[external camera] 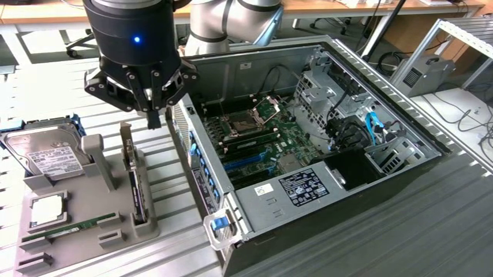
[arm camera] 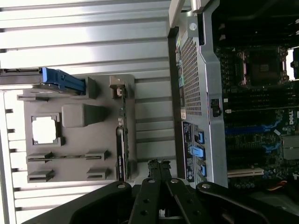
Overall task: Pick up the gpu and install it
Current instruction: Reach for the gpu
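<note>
Hovering with fingers clenched on nothing, gripper (external camera: 154,120) hung above gpu (external camera: 137,187), on edge in holder (external camera: 85,202) at the exterior view's left of case (external camera: 246,214); a clean pick likely needed fingers spread, centred over its top edge.

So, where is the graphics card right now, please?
At the exterior view's left, the graphics card stands on edge in the grey holder, beside the open computer case, just below the pincer.
</note>
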Action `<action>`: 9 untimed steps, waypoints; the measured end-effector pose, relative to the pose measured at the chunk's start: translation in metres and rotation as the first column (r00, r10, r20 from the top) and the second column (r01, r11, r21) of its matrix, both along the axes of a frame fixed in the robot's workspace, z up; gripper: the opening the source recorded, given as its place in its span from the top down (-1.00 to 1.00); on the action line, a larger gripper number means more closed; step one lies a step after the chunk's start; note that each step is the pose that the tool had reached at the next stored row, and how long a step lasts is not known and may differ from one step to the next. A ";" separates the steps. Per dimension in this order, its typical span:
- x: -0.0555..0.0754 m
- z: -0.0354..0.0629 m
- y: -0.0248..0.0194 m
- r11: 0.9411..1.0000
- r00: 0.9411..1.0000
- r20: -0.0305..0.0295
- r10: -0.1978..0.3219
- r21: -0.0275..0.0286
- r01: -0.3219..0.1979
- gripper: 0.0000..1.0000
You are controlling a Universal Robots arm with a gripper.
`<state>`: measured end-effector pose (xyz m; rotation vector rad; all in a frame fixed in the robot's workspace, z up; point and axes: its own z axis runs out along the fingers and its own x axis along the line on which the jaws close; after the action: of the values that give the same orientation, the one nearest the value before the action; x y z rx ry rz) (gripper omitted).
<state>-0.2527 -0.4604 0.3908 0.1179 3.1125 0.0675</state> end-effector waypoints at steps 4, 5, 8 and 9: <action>0.000 -0.0001 -0.0018 1.000 1.000 0.000 0.000 0.000 0.000 0.79; 0.000 -0.0001 -0.0021 1.000 1.000 0.000 0.000 0.000 0.000 0.79; 0.000 -0.0002 -0.0031 1.000 1.000 0.000 0.000 0.000 0.000 0.79; 0.000 -0.0002 -0.0034 1.000 1.000 0.000 0.000 0.000 0.000 0.79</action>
<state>-0.2527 -0.4637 0.3907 0.1179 3.1125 0.0676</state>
